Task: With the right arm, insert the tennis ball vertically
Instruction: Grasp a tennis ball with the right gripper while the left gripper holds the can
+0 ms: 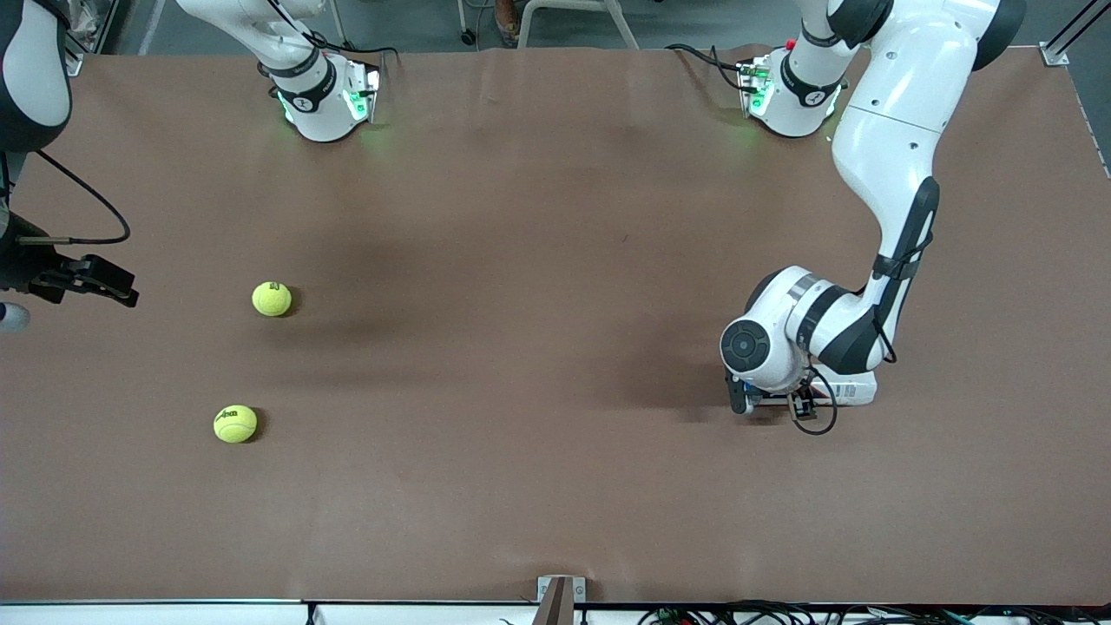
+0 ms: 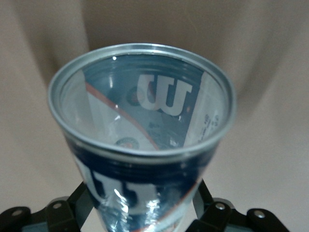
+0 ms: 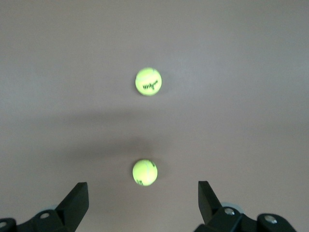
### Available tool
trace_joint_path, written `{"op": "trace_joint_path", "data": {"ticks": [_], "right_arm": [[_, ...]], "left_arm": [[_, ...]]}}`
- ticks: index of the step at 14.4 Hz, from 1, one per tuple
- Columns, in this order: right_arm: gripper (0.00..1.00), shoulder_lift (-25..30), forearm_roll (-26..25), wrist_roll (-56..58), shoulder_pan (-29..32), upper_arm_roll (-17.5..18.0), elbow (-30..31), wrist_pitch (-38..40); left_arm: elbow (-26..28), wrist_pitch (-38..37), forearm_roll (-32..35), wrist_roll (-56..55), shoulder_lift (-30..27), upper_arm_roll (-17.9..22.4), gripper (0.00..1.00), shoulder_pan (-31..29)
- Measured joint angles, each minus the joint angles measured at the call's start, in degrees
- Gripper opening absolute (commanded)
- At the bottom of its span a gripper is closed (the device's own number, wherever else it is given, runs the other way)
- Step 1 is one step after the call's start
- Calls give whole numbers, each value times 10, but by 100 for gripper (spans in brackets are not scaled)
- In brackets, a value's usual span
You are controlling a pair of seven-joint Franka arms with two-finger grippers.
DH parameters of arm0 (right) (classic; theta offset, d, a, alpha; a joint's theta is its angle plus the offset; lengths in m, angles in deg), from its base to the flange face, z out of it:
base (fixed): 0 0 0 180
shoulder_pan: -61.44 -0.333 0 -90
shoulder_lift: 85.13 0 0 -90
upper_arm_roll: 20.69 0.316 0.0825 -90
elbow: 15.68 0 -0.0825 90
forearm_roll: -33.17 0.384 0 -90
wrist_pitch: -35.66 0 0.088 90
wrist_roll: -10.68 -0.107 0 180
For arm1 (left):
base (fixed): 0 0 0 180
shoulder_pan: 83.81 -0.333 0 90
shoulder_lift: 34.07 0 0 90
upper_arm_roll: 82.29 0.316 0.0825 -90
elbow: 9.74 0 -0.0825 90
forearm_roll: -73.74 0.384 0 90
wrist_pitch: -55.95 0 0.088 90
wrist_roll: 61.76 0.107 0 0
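Front view: a brown tabletop carries two tennis balls, both toward the right arm's end. The farther tennis ball lies well apart from the nearer tennis ball, which sits closer to the front camera. Neither is touched. The right end effector hangs in the air over the edge of the tabletop at the right arm's end, short of both balls. The left arm comes from its base, folds down, and brings its wrist low toward the left arm's end of the tabletop. The left end effector is tucked beneath that wrist and mostly hidden there.

Left wrist view: a clear plastic tennis ball can fills the picture. It has a metal rim, a dark blue label and a large white W seen through its wall. Its mouth is open and nothing is inside. The left end effector straddles the body of the can below the rim. I cannot tell whether it is clamped on the can.

Right wrist view: the right end effector stands wide apart, with nothing between its jaws. Both tennis balls show on the tabletop under it, one close to the gap between the jaws and the other farther off, the two clearly apart.
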Motion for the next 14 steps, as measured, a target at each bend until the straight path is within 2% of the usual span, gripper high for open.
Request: {"op": "trace_joint_path", "data": {"ticks": [4, 10, 14], "right_arm": [[100, -18, 0, 0, 6, -1, 73, 12], [100, -43, 16, 0, 18, -1, 224, -119], [100, -71, 19, 0, 13, 3, 291, -209]], "left_arm": [[-1, -2, 2, -1, 2, 0, 72, 0], [-7, -3, 2, -2, 2, -1, 68, 0], [-35, -2, -42, 19, 0, -13, 69, 0]]}}
